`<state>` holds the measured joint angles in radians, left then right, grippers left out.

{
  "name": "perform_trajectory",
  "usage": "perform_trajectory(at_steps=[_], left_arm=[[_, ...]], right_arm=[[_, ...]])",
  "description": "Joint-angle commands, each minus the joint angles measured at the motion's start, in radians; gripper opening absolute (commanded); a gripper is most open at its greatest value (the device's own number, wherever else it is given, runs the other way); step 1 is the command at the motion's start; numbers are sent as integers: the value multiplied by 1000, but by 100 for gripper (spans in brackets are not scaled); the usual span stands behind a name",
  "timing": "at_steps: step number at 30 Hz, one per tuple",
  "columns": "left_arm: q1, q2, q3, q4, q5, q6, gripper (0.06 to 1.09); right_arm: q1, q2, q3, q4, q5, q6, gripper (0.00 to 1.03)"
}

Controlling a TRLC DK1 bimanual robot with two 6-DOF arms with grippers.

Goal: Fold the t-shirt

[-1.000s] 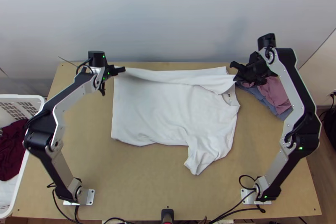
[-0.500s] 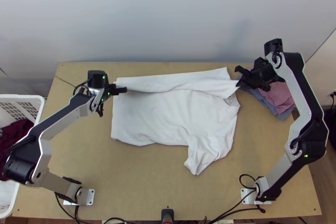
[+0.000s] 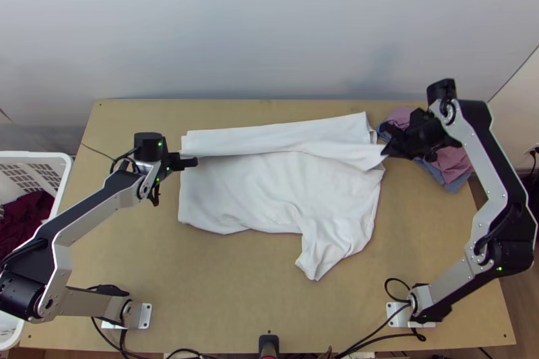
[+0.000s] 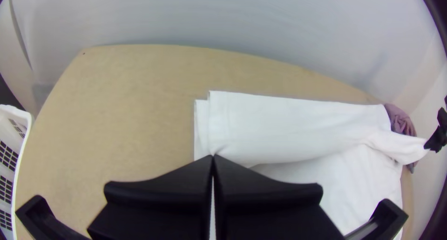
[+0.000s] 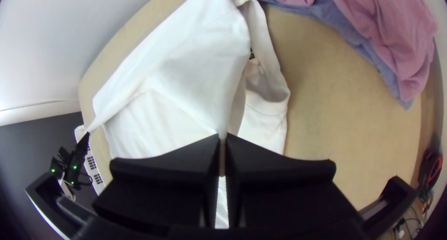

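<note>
The white t-shirt [image 3: 269, 190] is lying on the table [image 3: 222, 285] with its far strip being folded over, its two corners being pinched by the closed fingers of the left gripper [image 4: 213, 157] and the right gripper [image 5: 222, 136]. A crooked fold may be resulting if these corners are being lowered unevenly. Compared with the earlier frame, both are being brought nearer to the arms' bases [image 3: 145, 316].

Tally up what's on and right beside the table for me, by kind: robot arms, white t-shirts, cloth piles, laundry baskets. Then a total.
Robot arms: 2
White t-shirt, being folded: 1
Pile of pink and blue cloth: 1
White laundry basket: 1
Total: 5
</note>
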<state>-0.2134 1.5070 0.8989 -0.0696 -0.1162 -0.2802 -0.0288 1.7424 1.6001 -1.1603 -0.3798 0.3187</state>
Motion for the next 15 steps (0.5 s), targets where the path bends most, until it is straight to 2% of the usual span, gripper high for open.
perform_trajectory(at_steps=[1,5,6,7,9,10,12,13,14,15], left_arm=[[12,4,-74,70,-5,3,10],[22,42,-61,82,-13,-24,10],[25,50,-54,80,-13,-33,12],[31,53,-46,76,-13,-45,14],[37,58,-26,54,-13,-66,22],[37,58,-11,34,-13,-79,33],[34,58,28,-35,-10,-89,61],[32,58,52,-78,-7,-97,70],[29,55,77,-118,-2,-108,76],[26,50,100,-156,6,-113,81]], right_arm=[[30,-64,-177,56,-1,-33,3],[35,-83,-226,100,-1,-24,3],[35,-86,-224,105,-1,-23,7],[35,-92,-223,105,1,-21,14],[35,-106,-209,106,22,3,43],[35,-116,-201,108,36,17,56],[30,-133,-186,111,45,48,82],[27,-142,-178,109,45,68,93],[23,-153,-169,109,44,83,99],[21,-164,-158,111,44,94,99]])
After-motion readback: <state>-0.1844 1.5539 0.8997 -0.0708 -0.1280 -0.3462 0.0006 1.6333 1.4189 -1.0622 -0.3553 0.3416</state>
